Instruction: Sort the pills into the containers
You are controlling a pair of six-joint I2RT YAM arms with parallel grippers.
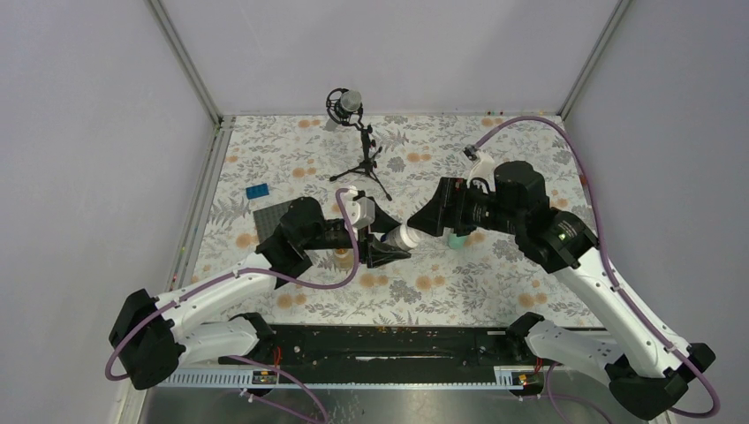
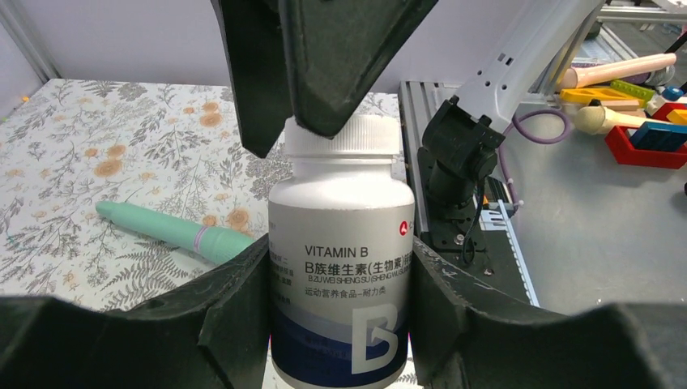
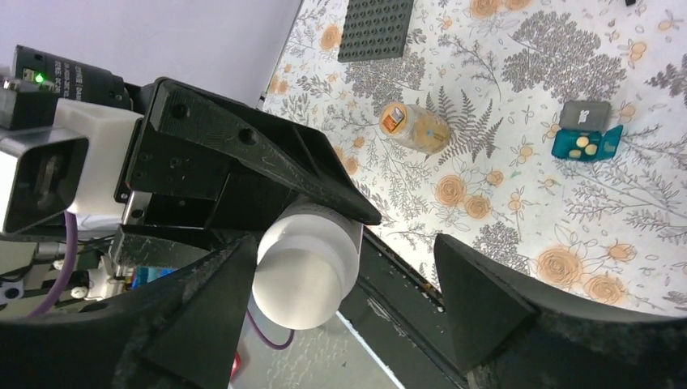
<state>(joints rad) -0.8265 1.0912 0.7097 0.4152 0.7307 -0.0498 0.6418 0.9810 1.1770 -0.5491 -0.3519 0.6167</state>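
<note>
My left gripper point(image 2: 340, 271) is shut on a white Vitamin B bottle point(image 2: 340, 267), held tilted over the table point(image 1: 404, 237). My right gripper point(image 3: 344, 259) stands open round its white cap point(image 3: 301, 271); the cap lies against one finger and the other finger is well clear. Small yellowish pills point(image 3: 585, 146) lie in the open teal box point(image 3: 603, 147), with the grey box point(image 3: 585, 113) beside it. The long mint-green strip point(image 2: 166, 228) lies on the cloth behind the bottle. A small clear jar point(image 3: 415, 128) with orange pellets stands upright.
A dark grey studded plate point(image 1: 269, 216) and a blue brick point(image 1: 258, 191) sit at the left. A microphone on a tripod point(image 1: 358, 141) stands at the back middle. The cloth is printed with orange flowers. A black rail point(image 1: 380, 344) runs along the near edge.
</note>
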